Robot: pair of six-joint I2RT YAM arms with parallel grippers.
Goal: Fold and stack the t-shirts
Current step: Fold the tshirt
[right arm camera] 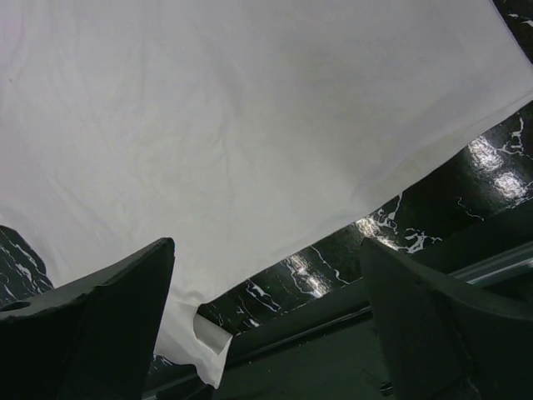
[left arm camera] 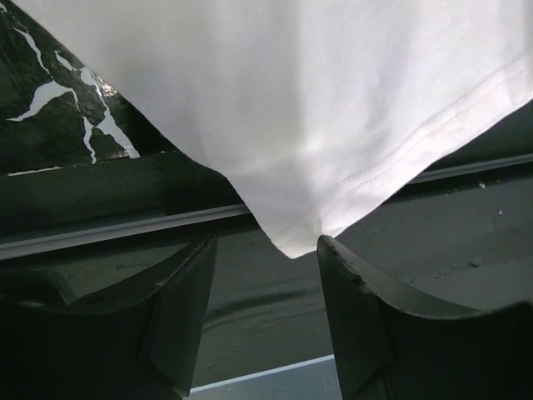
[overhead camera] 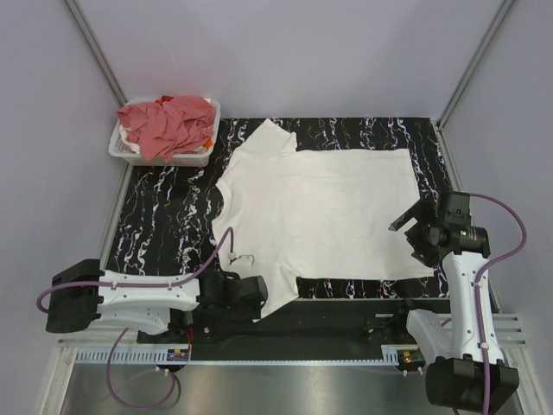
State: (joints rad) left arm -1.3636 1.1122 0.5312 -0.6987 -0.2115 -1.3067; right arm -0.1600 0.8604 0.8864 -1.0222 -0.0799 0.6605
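Here, the white shirt (overhead camera: pixel 320 216) is lying spread on the bench (overhead camera: pixel 164 207); the left jaws are standing half-open at its sleeve corner, the right jaws gaping wide over its hem.

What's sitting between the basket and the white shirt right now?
Nothing: the top view shows only bare marbled tabletop between the basket and the white t-shirt.
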